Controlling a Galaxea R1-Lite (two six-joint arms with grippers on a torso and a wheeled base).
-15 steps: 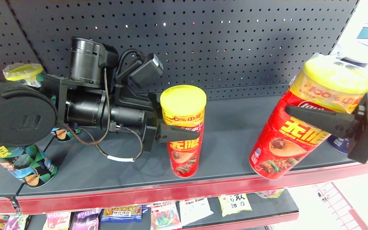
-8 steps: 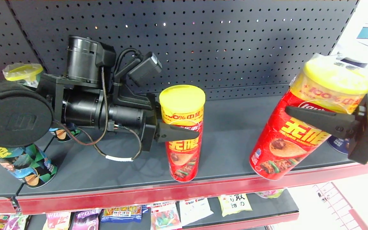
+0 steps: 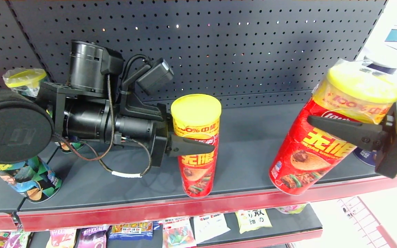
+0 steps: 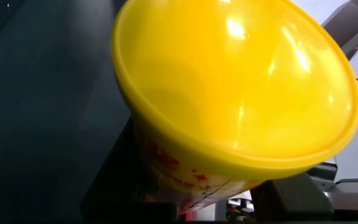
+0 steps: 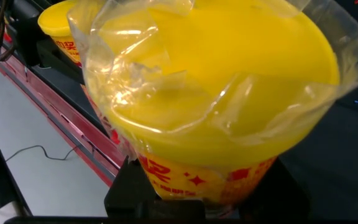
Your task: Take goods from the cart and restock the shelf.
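1. Far left of the shelf (image 3: 246, 137): a patterned can (image 3: 29, 181) in blue and green, upright near the front. Farther back, against the pegboard (image 3: 236, 41), a wrapped can (image 3: 24, 78) with a yellow top, partly hidden behind the left arm.
2. Left of centre: the left gripper (image 3: 202, 143), reaching in level from the left and clenched around the upper half of the left canister (image 3: 197, 172). One black finger across the front of the label, the other hidden behind the tube.
3. Left canister itself: a red tube under a yellow lid (image 3: 195, 107), upright, base at the front of the shelf just behind the red lip (image 3: 133, 212). Contact with the deck not clear. In the left wrist view, the same yellow lid (image 4: 241, 81) close up from above, with dark gripper parts on either side beneath it.
4. Underneath: a lower shelf (image 3: 288, 224) with a row of snack bags (image 3: 177, 231) along its front.
5. Right side: the right canister (image 3: 308, 151), same red design, tilted with its top leaning to the right, base over the red lip, well apart from the left canister. Clear film puckered over its wrapped lid (image 3: 364, 82).
6. Far right: the right gripper (image 3: 326, 119), coming in from the right and grasping the right canister just under the lid, near finger laid across the label. In the right wrist view, the wrapped lid (image 5: 229, 74) up close and the left canister (image 5: 61, 28) farther along the shelf edge.
7. Behind the right gripper: a blue round item (image 3: 361, 155), mostly hidden.
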